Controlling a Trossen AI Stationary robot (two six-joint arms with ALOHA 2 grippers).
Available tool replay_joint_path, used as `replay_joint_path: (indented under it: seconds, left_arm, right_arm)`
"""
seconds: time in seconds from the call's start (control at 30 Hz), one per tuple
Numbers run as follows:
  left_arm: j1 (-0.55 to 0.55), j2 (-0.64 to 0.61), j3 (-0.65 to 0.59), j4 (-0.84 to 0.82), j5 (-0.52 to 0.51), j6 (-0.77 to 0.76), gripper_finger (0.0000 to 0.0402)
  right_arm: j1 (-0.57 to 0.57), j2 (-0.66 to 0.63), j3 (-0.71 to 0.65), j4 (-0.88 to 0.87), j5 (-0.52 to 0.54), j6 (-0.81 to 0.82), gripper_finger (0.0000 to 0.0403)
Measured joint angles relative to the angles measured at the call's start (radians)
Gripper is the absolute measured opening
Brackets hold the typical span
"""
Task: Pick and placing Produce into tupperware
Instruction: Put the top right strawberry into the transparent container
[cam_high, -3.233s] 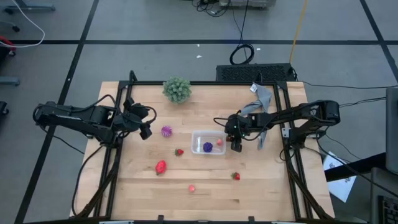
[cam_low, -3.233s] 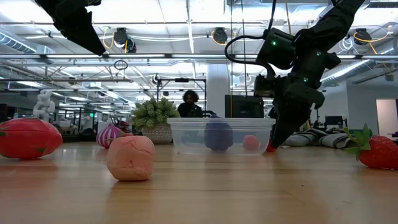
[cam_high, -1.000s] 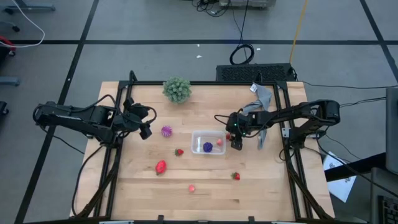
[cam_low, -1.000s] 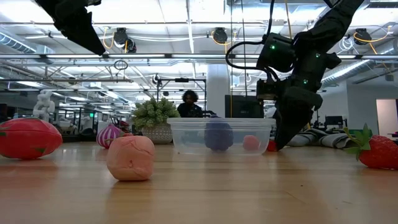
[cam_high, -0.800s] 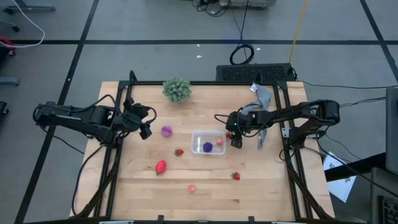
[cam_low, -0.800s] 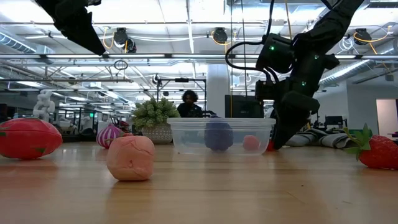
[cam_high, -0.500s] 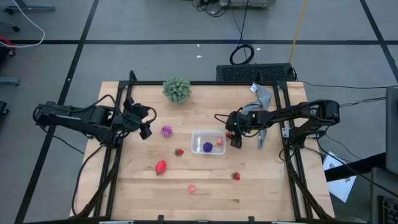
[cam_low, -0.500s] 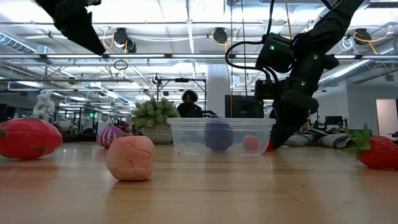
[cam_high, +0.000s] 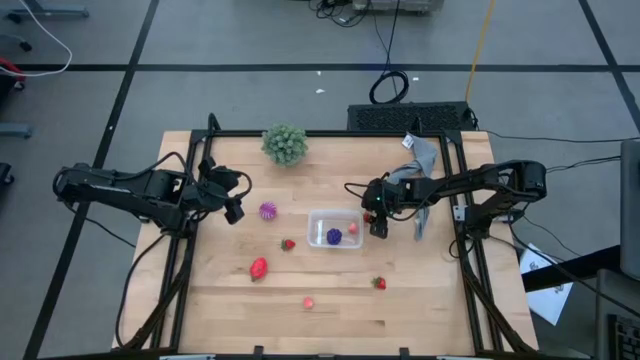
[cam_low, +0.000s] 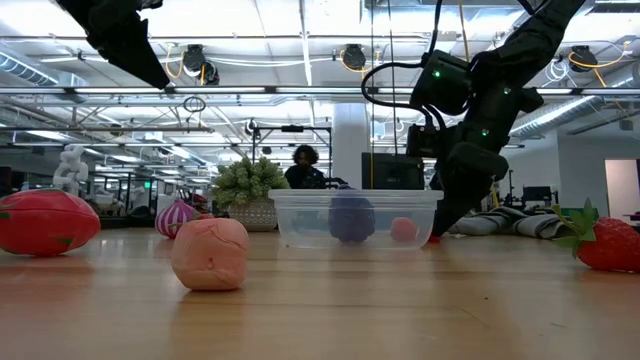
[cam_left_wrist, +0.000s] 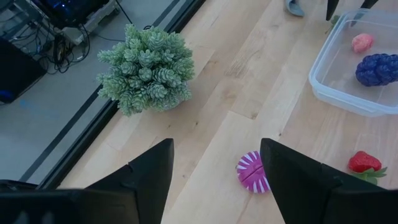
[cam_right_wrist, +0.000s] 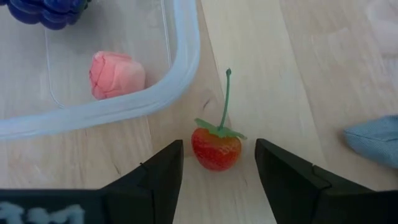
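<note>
A: Produce first: a stemmed strawberry (cam_right_wrist: 216, 148) lies on the worktop (cam_high: 430, 300) just outside the tupperware (cam_high: 335, 230), between the spread fingers of the right hand (cam_right_wrist: 217, 171), which grips nothing yet.

B: What could go wrong?

A: My guess is that the piece sits so near the container wall that one finger may nudge the tupperware as the hand closes, or squeeze the strawberry out sideways. The upright stem could snag too.

B: What's already inside?

A: A purple grape cluster (cam_right_wrist: 46, 10) and a pink piece (cam_right_wrist: 116, 74).

B: And the left hand (cam_left_wrist: 211, 180)?

A: Open, waiting above the spiky magenta ball (cam_left_wrist: 252, 172), near the green plant (cam_left_wrist: 148, 68).

B: Any writing or labels?

A: None that I can read.
</note>
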Motion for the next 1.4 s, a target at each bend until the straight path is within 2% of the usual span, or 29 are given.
replay_joint_path:
  seconds: [1.13, 1.4]
  left_arm:
    - [0.0, 0.0, 0.0, 0.0, 0.0, 0.0, 0.0243]
    - [0.0, 0.0, 0.0, 0.0, 0.0, 0.0, 0.0244]
  right_arm:
    - [0.0, -0.001, 0.001, -0.004, 0.0, 0.026, 0.0191]
    - [0.0, -0.001, 0.001, -0.004, 0.0, 0.025, 0.015]
